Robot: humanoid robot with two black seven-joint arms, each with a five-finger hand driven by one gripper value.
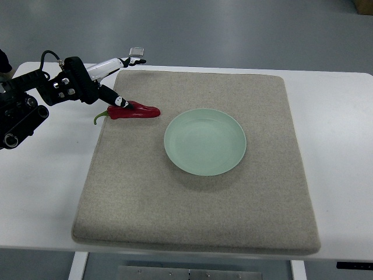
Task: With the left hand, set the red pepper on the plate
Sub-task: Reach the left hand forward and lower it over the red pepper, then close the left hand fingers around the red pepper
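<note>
White bench (338, 146) carries a beige mat (192, 221) | we see the red pepper (135, 111) lying on it, left of the empty green plate (205, 142) | left robot hand (111, 81) fingers spread, fingertip above pepper, no grasp yet | lift and placing remain

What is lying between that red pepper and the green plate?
Nothing: in the top view only bare beige mat separates the red pepper from the green plate. The left hand is above the pepper's far side.
</note>
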